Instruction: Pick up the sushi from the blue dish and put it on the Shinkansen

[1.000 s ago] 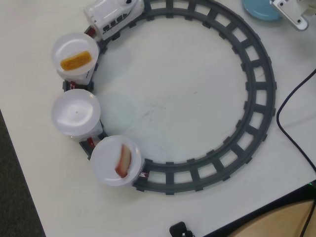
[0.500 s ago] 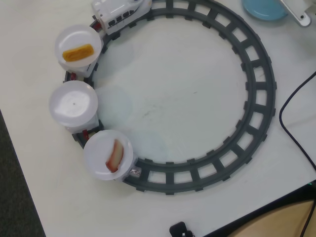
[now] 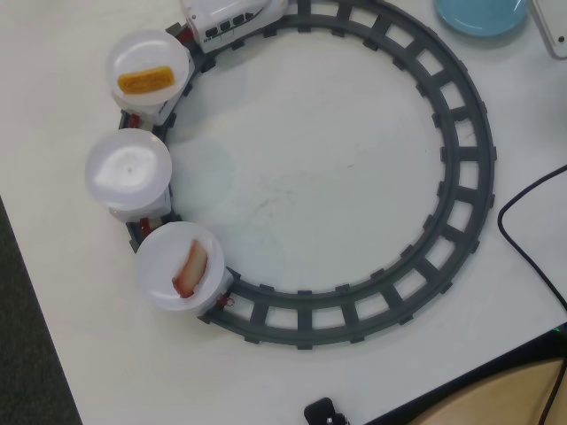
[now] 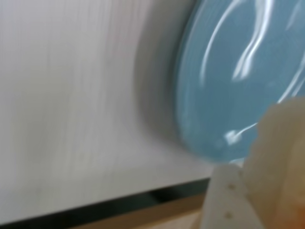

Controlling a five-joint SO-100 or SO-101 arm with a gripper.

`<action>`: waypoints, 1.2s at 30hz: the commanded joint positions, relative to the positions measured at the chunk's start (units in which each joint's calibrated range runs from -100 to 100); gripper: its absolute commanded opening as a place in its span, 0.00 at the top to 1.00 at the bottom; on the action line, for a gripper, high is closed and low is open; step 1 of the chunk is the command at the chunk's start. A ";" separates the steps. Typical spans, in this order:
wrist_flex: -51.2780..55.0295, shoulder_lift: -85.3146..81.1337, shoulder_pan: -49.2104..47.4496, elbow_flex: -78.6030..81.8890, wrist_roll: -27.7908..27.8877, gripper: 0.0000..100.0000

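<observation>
The overhead view shows the Shinkansen [image 3: 232,18] at the top of the grey ring track [image 3: 461,177], its nose cut off by the upper edge, with three plate-topped cars curving down the left side of the ring. The first white plate [image 3: 149,66] carries a plain yellow-orange piece [image 3: 145,81], the middle white plate [image 3: 128,170] is bare, and the last white plate [image 3: 180,267] holds a red-and-white curved piece [image 3: 190,269]. The blue dish [image 3: 479,15] sits on the worktop [image 3: 310,177] at the upper right, outside the ring and partly out of frame; the part that shows is bare, and no sushi with a striped orange topping is visible there. Only a sliver of the arm [image 3: 555,25] enters at the far right edge, just beside the dish. The wrist view is heavily motion-blurred: the dish fills its right half, and a pale, faintly orange-tinged block [image 4: 279,167] sits close to the lens at the lower right, which may be the sushi in the jaws or part of the gripper itself; I cannot tell which, nor how far apart the jaws stand. Judging from this, the work is at the pick-up or the start of the carry. The next move probably calls for travelling left across the ring and setting down on the bare middle plate, timed to wherever the train stands, without knocking the loaded plates beside it.
</observation>
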 commanded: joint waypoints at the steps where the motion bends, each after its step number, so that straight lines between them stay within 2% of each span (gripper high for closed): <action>1: -2.27 -10.60 -4.58 5.43 -0.27 0.98; 10: -9.20 -23.37 -18.92 15.31 -0.01 0.98; 15: -9.88 -23.04 -19.10 18.63 -0.17 0.98; 23: -19.90 -23.37 -18.66 27.87 0.04 0.98; 36: -19.98 -23.37 -19.19 29.85 0.20 0.98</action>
